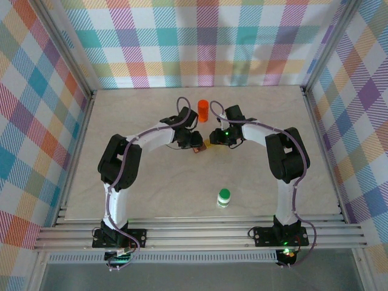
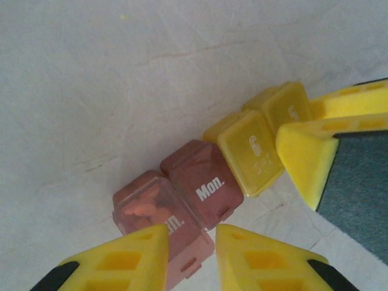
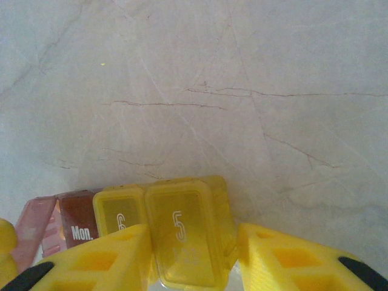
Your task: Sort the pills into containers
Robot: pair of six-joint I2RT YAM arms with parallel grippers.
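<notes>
Your right gripper (image 3: 193, 233) clamps yellow end of translucent red-and-yellow plastic pill organiser strip (image 2: 209, 182); left gripper (image 2: 193, 233) nearly closed over red end, grip unclear; orange plastic bottle (image 1: 203, 111) at its 12 o'clock.

Left end effector (image 2: 191, 230), right one (image 3: 193, 228), clamped.

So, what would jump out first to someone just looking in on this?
Mid-table lies a pill box: the right gripper clamps its yellow end, and the left gripper sits over its red end. An orange bottle stands just behind them, and a green-capped bottle stands alone nearer the robot.
</notes>
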